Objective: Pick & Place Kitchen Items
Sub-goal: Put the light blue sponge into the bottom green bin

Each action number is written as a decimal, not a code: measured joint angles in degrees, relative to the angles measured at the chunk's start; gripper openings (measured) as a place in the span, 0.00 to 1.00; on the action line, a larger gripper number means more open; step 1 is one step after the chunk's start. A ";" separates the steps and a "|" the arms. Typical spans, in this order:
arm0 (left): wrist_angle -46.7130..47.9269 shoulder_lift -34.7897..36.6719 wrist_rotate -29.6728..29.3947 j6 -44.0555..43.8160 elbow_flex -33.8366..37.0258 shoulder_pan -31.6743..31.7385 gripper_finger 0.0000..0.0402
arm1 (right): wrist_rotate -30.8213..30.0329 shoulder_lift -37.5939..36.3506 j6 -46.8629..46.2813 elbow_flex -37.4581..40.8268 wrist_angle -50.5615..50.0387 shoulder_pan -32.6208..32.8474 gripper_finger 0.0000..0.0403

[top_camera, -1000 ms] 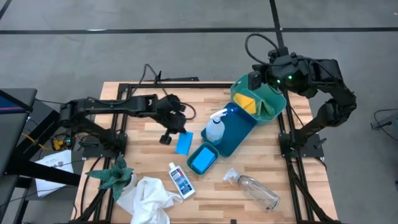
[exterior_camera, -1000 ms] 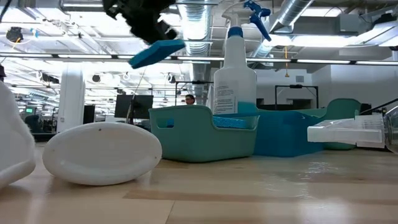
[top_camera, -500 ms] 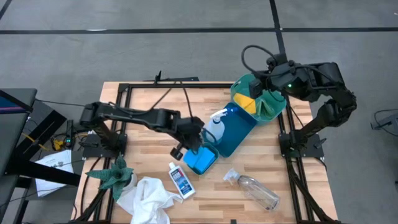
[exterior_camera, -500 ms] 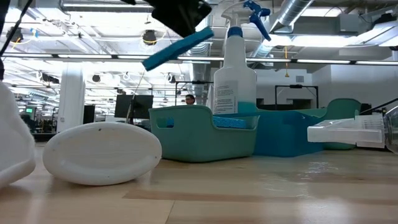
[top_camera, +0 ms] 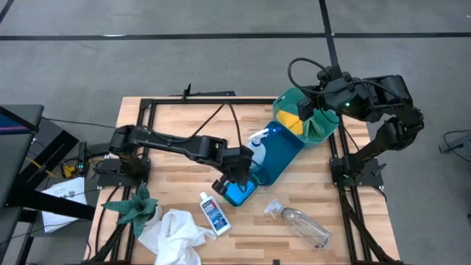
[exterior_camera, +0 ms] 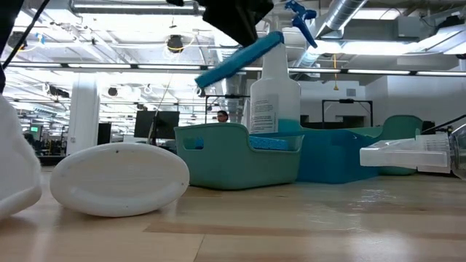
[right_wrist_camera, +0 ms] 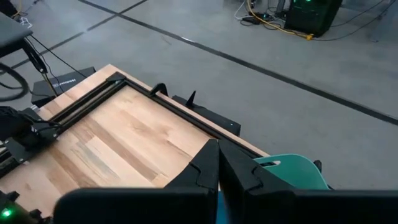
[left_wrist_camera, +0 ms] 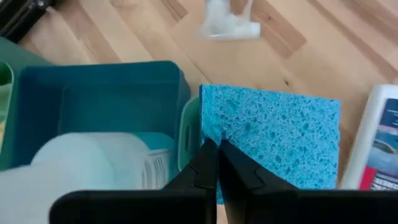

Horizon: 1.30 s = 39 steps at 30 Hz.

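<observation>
A blue sponge (left_wrist_camera: 273, 140) is pinched at one edge between the closed fingers of the left gripper (left_wrist_camera: 216, 163). In the left wrist view the sponge spreads out flat in front of the fingers, past their tips. In the low view the sponge (exterior_camera: 240, 60) is held up in the air and tilted, with its long side slanting down away from the fingers. It is seen there above the small teal bin (exterior_camera: 237, 156), not touching it. From above, the left gripper (top_camera: 234, 175) is right over the small teal bin (top_camera: 249, 193), and a second blue sponge (exterior_camera: 273, 143) is already lying inside that bin. So the bin is straight below the held sponge, and a drop into it looks like the next step. The tilt matters, because the low end could catch the bin's rim. Just beside this bin, the white spray bottle (top_camera: 255, 149) is standing in the blue tray (top_camera: 283, 151). On the tabletop (top_camera: 173, 158) near the bin, a small white bottle (top_camera: 213, 213), a white cloth (top_camera: 176, 232) and a clear bottle (top_camera: 303, 225) are lying, not yet put away. Farther from the small bin, past the blue tray, a green tub (top_camera: 318, 123) is seen with a yellow pad (top_camera: 292, 121) in it. The right gripper (top_camera: 303, 107) waits over that tub with its fingers together and nothing between them. The left arm is much nearer the small bin.
</observation>
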<state>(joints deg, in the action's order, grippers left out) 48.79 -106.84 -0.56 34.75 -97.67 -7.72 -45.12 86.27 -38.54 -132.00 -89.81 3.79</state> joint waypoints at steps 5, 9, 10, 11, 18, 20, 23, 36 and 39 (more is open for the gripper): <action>-0.27 -1.50 0.01 0.96 0.18 -0.03 0.00 | 0.02 0.14 -0.02 0.00 0.02 0.00 0.00; -0.67 -2.67 0.22 0.66 0.30 0.19 0.00 | 0.00 0.10 -0.01 0.00 0.09 0.00 0.00; -0.73 -2.89 0.33 0.62 0.30 0.19 0.00 | -0.01 0.10 0.00 0.00 0.13 0.00 0.00; -0.31 -3.19 0.33 0.59 0.37 0.19 0.00 | -0.02 0.12 0.00 0.00 0.22 0.00 0.00; -0.78 -4.54 -0.15 -0.88 1.00 0.24 0.00 | -0.02 0.12 -0.31 0.00 0.34 0.00 0.00; -1.06 -4.66 -0.16 -1.06 1.46 0.24 0.00 | -0.02 0.12 -0.36 0.00 0.32 0.00 0.00; -1.20 -4.69 -0.16 -1.90 2.34 0.28 0.00 | -0.04 0.12 -0.44 0.00 0.32 0.00 0.00; -4.60 -4.70 -0.37 -2.66 4.65 0.46 0.00 | -0.15 0.12 -0.46 0.00 0.32 0.00 0.00; -4.04 -4.69 -0.37 -2.66 4.74 0.61 0.00 | -0.15 0.12 -0.46 0.00 0.32 0.00 0.00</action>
<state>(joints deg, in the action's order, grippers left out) 44.76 -111.53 -0.93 32.10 -92.92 -7.11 -45.28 86.39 -39.00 -132.00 -89.49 3.79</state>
